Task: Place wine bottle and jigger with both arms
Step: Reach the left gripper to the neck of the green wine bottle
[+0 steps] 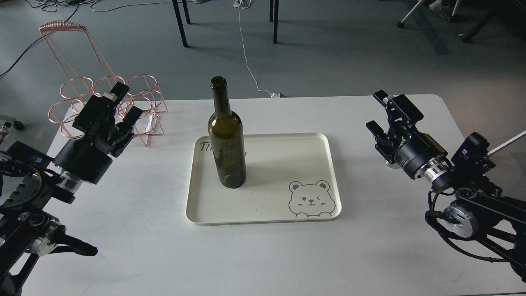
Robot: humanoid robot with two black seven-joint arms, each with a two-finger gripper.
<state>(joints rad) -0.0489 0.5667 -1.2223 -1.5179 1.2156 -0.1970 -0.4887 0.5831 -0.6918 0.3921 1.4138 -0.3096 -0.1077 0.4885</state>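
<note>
Head view. Landmark: the tray (287,205), cream, rounded rectangle with a low raised rim, a cartoon bear printed in its near right corner, dark lettering at its far left corner.

Left gripper (125,102): well left of the tray, over the table's far left part, fingers spread apart, nothing between them. It sits just in front of the rack and overlaps it in the view; whether they touch, cannot tell. Body is matte black, blocky, with a silver wrist ring behind.

Right gripper (376,111): well right of the tray, fingers apart, empty, clear of everything. Same black housing, silver ring, black cables looping beneath.

Bottle (226,144): upright on the tray's left half, about midway between the far and near rims. Dark olive glass, glossy, cylindrical body, sloped shoulders, long narrow neck, open mouth, no label. The tray lettering shows distorted through the glass.

Jigger (151,122): small clear, glass-like piece left of the tray's far corner, at the rack's foot, close to the left fingers. Shape is hard to read at this size.

Rack (102,88): thin copper wire, circular loops and a tall arched handle, far left of the tray.

Table (263,255): smooth white top, rounded corners.
</note>
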